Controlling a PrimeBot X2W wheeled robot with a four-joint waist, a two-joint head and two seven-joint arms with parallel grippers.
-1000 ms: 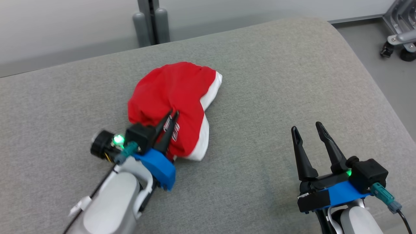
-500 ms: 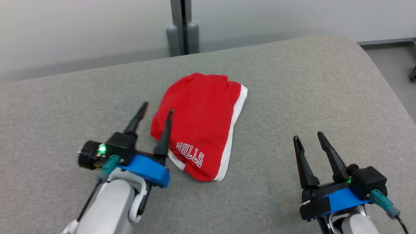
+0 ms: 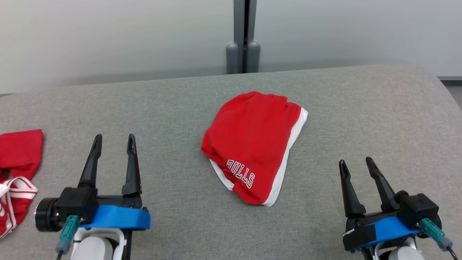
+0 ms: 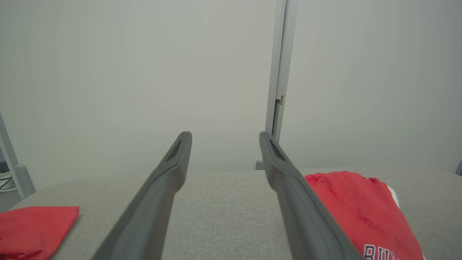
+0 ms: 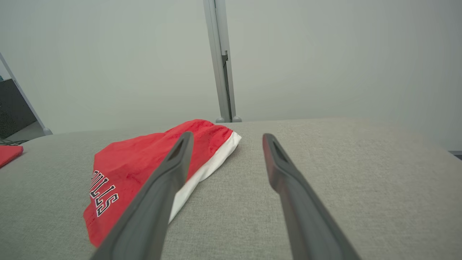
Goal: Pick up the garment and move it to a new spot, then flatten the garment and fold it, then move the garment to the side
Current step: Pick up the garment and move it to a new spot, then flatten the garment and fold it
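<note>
1. Garment [image 3: 254, 148]: red shorts lettered BULLS, in a compact folded bundle on the grey cushion [image 3: 361, 108], in no container.
2. Left gripper [image 3: 113, 139] and right gripper [image 3: 355, 161]: fingers spread, empty, flanking the garment and touching nothing.
3. Step, as judged: folding looks done and the move aside is not yet made. That move calls for a pinch through all layers.
4. Other red cloth [image 3: 18, 159]: far left.

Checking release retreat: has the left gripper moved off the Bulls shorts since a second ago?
Yes. Left gripper, now open, drew back leftward, clear of the Bulls shorts.
</note>
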